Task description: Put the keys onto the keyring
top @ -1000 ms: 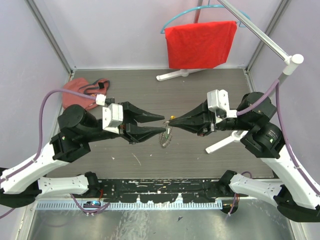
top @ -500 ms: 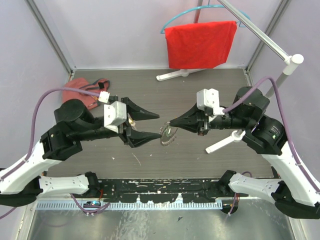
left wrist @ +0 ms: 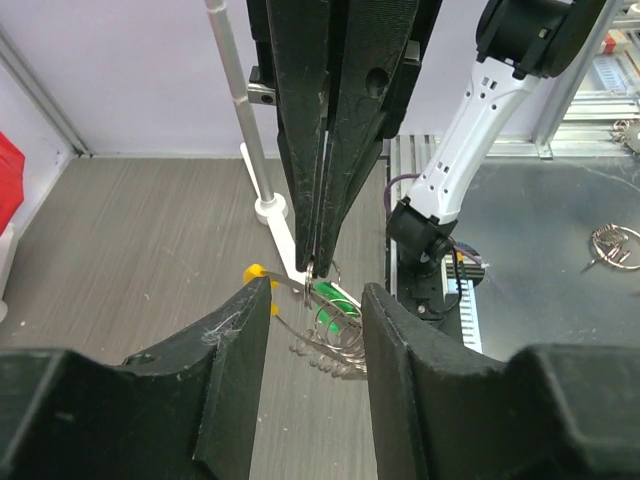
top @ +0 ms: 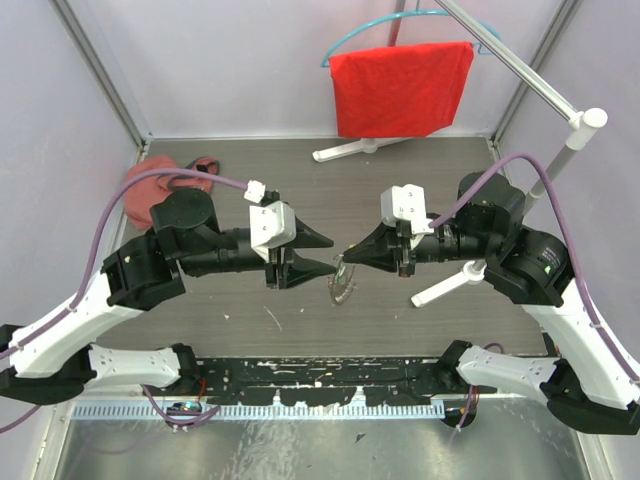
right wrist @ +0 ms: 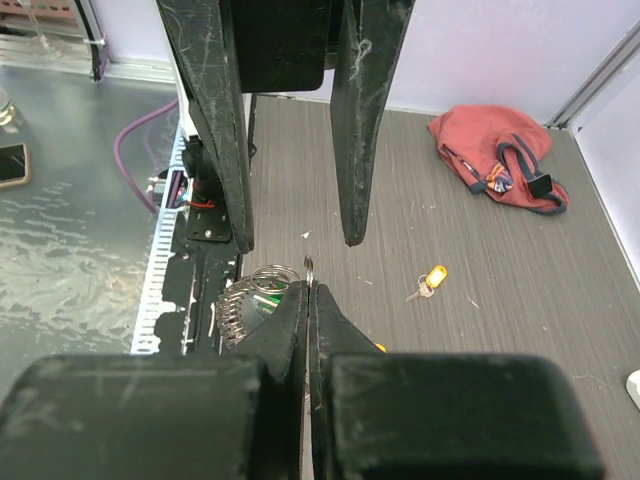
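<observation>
Grey wood-grain tabletop (top: 400,190), lilac walls (top: 230,60), red cloth (top: 400,90) behind, keyring (top: 343,280) central

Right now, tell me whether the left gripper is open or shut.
Open: the left gripper has its fingers apart, the keyring showing between them.

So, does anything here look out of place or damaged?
Yes. The keyring, pinched in the shut right end effector, is splayed into loose coils instead of a flat loop. A small yellow-tagged key lies alone on the table, apart from it.
</observation>
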You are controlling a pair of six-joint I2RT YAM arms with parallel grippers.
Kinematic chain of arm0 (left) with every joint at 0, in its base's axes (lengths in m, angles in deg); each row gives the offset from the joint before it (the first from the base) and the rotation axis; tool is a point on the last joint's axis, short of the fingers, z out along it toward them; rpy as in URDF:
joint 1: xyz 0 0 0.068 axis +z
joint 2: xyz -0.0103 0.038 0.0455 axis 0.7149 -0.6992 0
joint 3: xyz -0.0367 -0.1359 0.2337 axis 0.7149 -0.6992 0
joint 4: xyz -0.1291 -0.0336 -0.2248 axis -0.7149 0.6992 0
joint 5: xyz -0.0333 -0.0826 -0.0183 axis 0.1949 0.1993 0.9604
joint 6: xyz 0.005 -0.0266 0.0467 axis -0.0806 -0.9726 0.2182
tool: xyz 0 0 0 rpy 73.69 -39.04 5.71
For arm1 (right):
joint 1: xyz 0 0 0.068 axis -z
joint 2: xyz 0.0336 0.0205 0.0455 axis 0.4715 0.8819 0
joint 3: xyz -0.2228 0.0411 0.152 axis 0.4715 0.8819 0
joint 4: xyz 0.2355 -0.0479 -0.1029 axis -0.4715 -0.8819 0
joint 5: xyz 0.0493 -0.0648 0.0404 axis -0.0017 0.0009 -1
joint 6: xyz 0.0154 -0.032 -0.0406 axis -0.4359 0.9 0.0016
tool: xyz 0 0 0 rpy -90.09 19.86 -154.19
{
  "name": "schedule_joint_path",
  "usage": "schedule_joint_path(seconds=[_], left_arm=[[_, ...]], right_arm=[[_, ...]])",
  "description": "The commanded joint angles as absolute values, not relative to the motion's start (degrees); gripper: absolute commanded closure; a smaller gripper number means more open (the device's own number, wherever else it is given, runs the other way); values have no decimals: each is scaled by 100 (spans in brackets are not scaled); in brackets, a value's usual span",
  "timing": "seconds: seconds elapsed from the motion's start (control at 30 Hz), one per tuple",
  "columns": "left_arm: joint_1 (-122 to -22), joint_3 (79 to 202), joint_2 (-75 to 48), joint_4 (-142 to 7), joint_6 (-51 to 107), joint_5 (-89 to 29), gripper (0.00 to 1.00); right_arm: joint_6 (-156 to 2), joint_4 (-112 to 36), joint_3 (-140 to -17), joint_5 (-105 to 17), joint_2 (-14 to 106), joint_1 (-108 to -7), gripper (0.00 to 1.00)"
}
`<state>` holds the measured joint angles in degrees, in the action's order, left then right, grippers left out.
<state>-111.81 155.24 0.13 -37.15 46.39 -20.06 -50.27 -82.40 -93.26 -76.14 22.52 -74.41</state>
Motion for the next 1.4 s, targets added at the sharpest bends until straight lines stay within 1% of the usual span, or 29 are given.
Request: schedule_joint_path(seconds=[0.0, 0.07, 0.23, 0.43, 0.67, 0.8, 1.1, 1.2, 1.27, 1.3, 1.37], left_arm=[[-11199, 15782, -79, -3423, 4729, -1961, 52], [-11203, 15836, -139, -3353, 4747, -1943, 53], [-11204, 15964, -275, -3201, 4780, -1898, 60], [-11199, 16058, -364, -3057, 4802, -1865, 65], [-11199, 16073, -399, -3011, 4809, -1869, 67], [-11198, 16089, -425, -3018, 4809, -1867, 71], [-11200, 16097, -437, -3039, 4813, -1895, 76], [-11200, 16096, -441, -3047, 4809, -1901, 83], [-11199, 16103, -444, -3048, 4809, -1903, 91], [-11199, 16107, -443, -3061, 4802, -1912, 99], [-11202, 16099, -447, -3084, 4788, -1938, 100]], right_arm=[[-4909, -8148, -9568, -7754, 2225, -7436, 99], [-4903, -8150, -9568, -7760, 2224, -7436, 99], [-4875, -8168, -9568, -7815, 2205, -7437, 99], [-4883, -8203, -9577, -7834, 2201, -7437, 99], [-4887, -8203, -9579, -7864, 2192, -7437, 99], [-4882, -8203, -9564, -7890, 2197, -7436, 99], [-4881, -8212, -9559, -7907, 2191, -7436, 99], [-4872, -8212, -9541, -7917, 2191, -7436, 99], [-4872, -8212, -9533, -7918, 2192, -7438, 99], [-4872, -8210, -9533, -7918, 2197, -7436, 99], [-4872, -8207, -9531, -7918, 2196, -7440, 99]])
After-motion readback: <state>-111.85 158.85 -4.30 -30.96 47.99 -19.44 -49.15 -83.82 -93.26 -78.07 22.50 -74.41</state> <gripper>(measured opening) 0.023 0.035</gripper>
